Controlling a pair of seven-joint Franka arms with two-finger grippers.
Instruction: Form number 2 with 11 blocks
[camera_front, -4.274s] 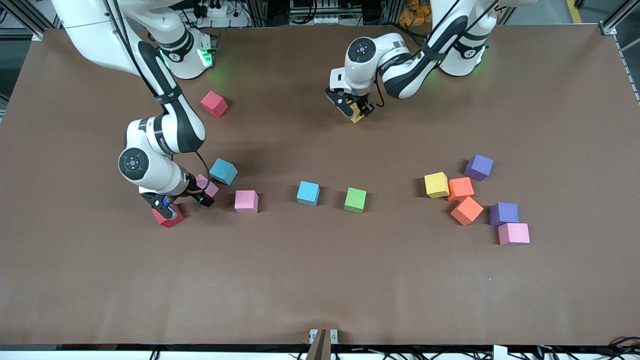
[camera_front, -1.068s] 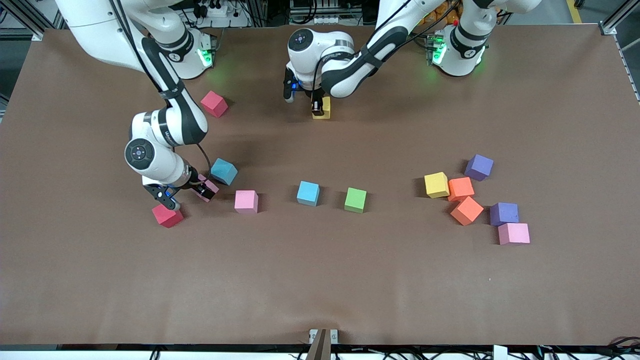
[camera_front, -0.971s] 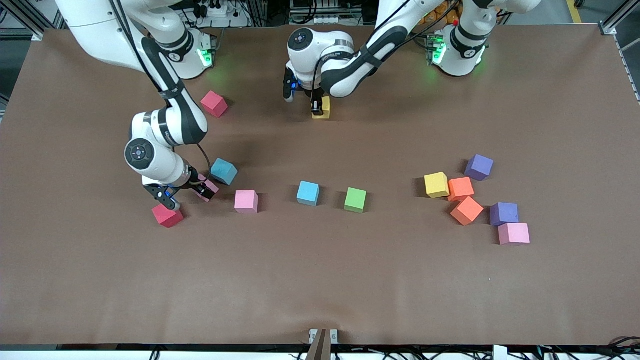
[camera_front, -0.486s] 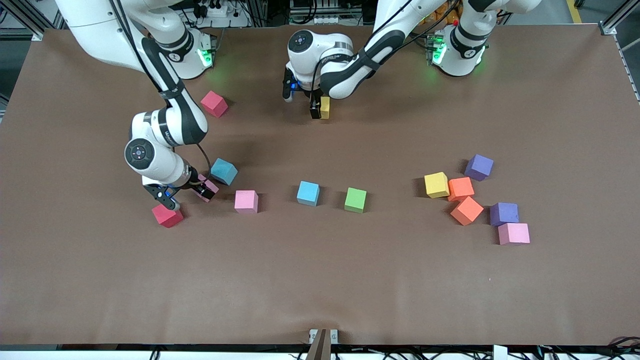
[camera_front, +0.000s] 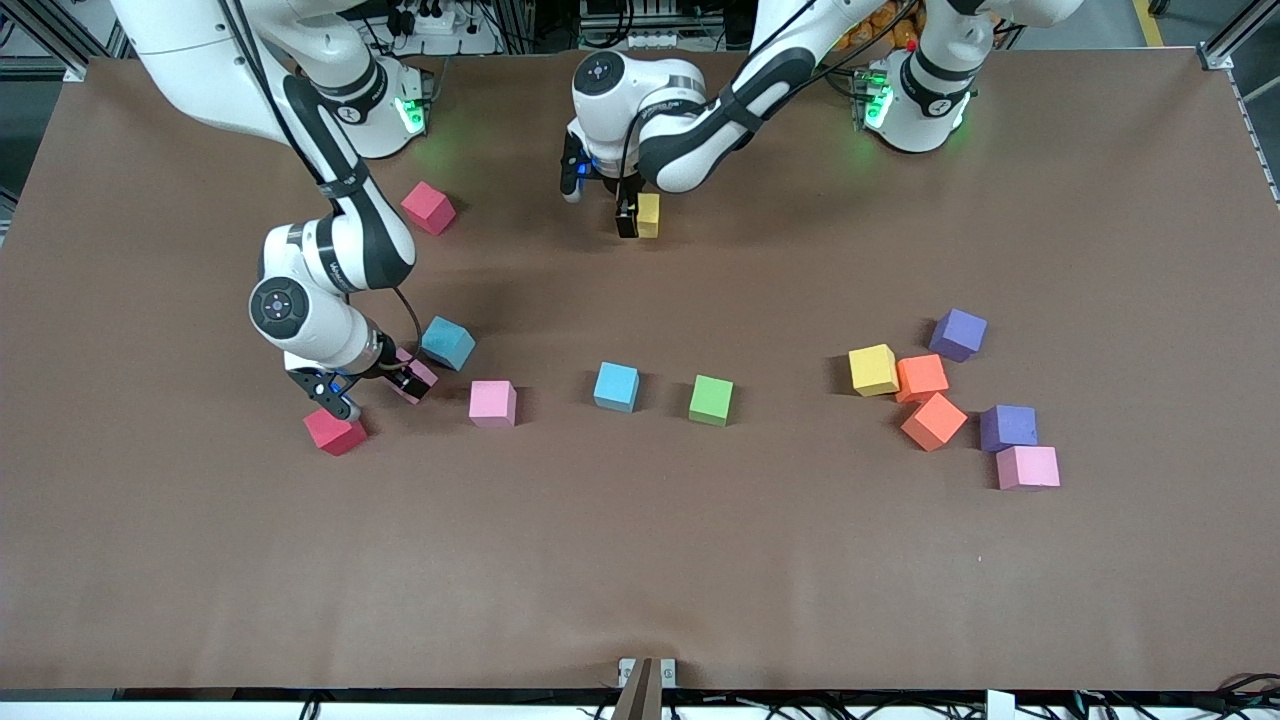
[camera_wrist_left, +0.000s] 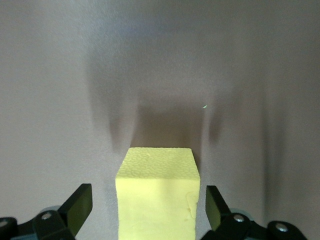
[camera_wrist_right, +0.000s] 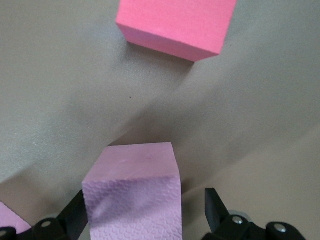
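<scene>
Yellow block (camera_wrist_left: 157, 192) squarely between spread left hand (camera_wrist_left: 145, 210); right hand (camera_wrist_right: 145, 210) spread, straddling pink block (camera_wrist_right: 135, 195).

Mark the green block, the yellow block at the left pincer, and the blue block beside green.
green block (camera_front: 710, 399), front view, top face
yellow block (camera_wrist_left: 157, 192), left wrist view, near face
blue block (camera_front: 616, 386), front view, top face

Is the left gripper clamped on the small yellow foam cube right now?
No: in the left wrist view the left gripper stands open, with a clear gap between each finger and the yellow foam cube resting on the table.
</scene>
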